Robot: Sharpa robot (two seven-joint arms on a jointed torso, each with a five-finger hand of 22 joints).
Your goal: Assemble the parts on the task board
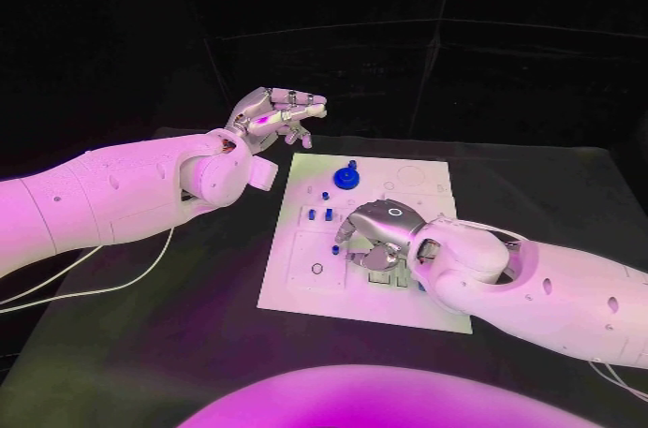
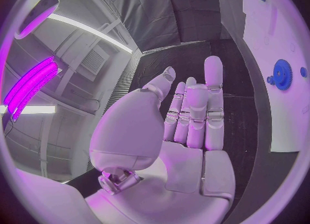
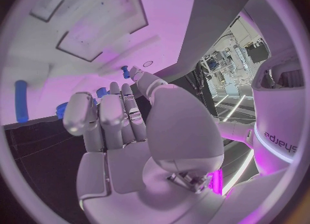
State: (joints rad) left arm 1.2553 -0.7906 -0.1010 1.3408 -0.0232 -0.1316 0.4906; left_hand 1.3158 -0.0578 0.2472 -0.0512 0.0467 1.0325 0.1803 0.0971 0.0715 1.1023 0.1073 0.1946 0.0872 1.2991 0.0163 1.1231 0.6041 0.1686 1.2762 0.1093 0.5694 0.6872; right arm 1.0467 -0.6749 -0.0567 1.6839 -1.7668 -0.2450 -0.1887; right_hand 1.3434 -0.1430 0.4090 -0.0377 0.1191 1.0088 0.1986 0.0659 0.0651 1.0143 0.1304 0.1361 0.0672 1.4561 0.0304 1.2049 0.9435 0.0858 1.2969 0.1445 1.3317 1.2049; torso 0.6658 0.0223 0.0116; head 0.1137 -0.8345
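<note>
The left hand (image 1: pixel 277 112) hovers off the white task board's (image 1: pixel 304 283) far-left corner, fingers partly bent, holding nothing. The right hand (image 1: pixel 375 231) curls over the board's middle — grasp unclear. A blue gear (image 1: pixel 347 177) stands near the far edge.

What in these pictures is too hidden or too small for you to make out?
- Head view: the right hand covers the middle of the task board; whether it grips a part is hidden.
- Head view: the small blue parts are too small to tell apart.
- Left wrist view: the blue gear is bent near the rim.
</note>
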